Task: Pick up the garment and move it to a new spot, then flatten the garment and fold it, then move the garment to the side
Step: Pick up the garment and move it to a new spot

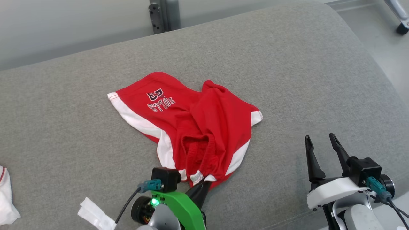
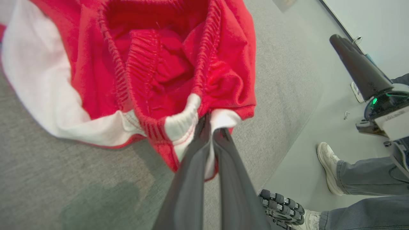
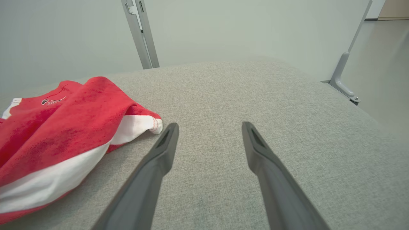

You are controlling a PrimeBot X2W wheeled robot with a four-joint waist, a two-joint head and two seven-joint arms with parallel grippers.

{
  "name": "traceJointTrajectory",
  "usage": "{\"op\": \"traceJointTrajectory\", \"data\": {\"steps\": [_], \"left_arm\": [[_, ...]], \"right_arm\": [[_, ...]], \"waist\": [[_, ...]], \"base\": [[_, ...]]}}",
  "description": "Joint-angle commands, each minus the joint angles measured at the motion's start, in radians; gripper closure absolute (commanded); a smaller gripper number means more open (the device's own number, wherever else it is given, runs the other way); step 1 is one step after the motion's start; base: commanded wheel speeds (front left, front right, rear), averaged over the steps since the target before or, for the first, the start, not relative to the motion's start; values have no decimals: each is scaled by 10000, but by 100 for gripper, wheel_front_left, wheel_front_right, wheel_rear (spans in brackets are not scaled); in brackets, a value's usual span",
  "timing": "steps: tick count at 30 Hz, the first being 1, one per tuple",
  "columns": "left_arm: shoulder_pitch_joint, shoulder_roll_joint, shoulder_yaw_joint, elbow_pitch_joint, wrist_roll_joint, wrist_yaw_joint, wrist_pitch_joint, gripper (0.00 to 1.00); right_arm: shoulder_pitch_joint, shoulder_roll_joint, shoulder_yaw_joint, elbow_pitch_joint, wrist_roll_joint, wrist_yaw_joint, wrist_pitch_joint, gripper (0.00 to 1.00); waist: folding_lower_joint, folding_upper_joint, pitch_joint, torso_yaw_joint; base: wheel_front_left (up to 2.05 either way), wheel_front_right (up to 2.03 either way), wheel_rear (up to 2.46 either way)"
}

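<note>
Where the red shorts (image 1: pixel 191 124) lie crumpled near the middle of the grey upholstered surface (image 1: pixel 287 57), bare fabric runs wide to their left, far side and right. The surface's rounded edge falls away at the right, close beside the right gripper (image 1: pixel 319 138).

Left gripper (image 1: pixel 203 187): fingers pressed together, pinching the white-and-red edge by the elastic waistband at the shorts' near side.

Right gripper: fingers spread wide over bare surface, apart from the shorts.

Waistband bunched inward, and the left fingertips are partly buried in cloth. White cloth (image 1: pixel 6 198) cut off at the left edge. White scrap (image 1: pixel 96 214): kind unclear.
</note>
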Motion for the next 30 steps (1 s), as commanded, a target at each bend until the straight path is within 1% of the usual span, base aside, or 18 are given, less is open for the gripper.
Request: {"op": "traceJointTrajectory", "data": {"steps": [1,3,7,8,10,11,12,14,17,20,25,27,30], "left_arm": [[273,4,29,111,-157,87,-136,100],[543,-6,24,236,-260,152,-322,100],[991,104,-14,531,-63,247,-735,99],[1087,95,-7,591,-89,241,-853,84],[1216,84,27,700,-122,248,-1158,50],[1257,78,46,711,-107,209,-1372,5],[1345,74,116,754,-181,216,-1554,0],[1514,133,225,821,-152,296,-1918,0],[1892,329,320,805,-119,284,-2393,0],[2229,647,484,518,76,275,-3039,0],[2688,1172,1081,271,834,785,-4743,0],[2708,1219,1328,208,1061,947,-5090,0],[2697,1259,1753,119,1420,1079,-5294,0]], "right_arm": [[102,-27,26,26,-96,1,-33,0],[172,-27,75,60,-170,1,-33,0],[276,-27,78,96,-294,1,-35,0],[319,-25,76,99,-299,1,-33,0],[435,-25,83,114,-339,1,-33,0],[475,-25,100,122,-377,1,-35,0],[509,-28,102,132,-391,1,-33,0],[603,-27,87,145,-452,1,-35,0],[710,-27,49,147,-492,1,-35,0],[844,-28,14,96,-532,1,-33,0],[1055,-27,-222,-198,-645,1,-35,0],[1129,-25,-323,-362,-724,1,-33,0],[1251,-69,-427,-522,-826,1,-33,0]], "waist": [[0,0,-284,440],[0,0,-409,602],[0,0,-622,884],[0,0,-668,946],[0,0,-768,1092],[0,0,-816,1163],[0,0,-871,1231],[0,0,-983,1337],[0,0,-1165,1458],[0,0,-1343,1559],[0,0,-1632,1749],[0,0,-1717,1831],[0,0,-1829,1900]], "base": [[0,0,0],[0,0,0],[0,0,0],[0,0,0],[0,0,0],[0,0,0],[0,0,0],[0,0,0],[0,0,0],[0,0,0],[0,0,0],[0,0,0],[0,0,0]]}}
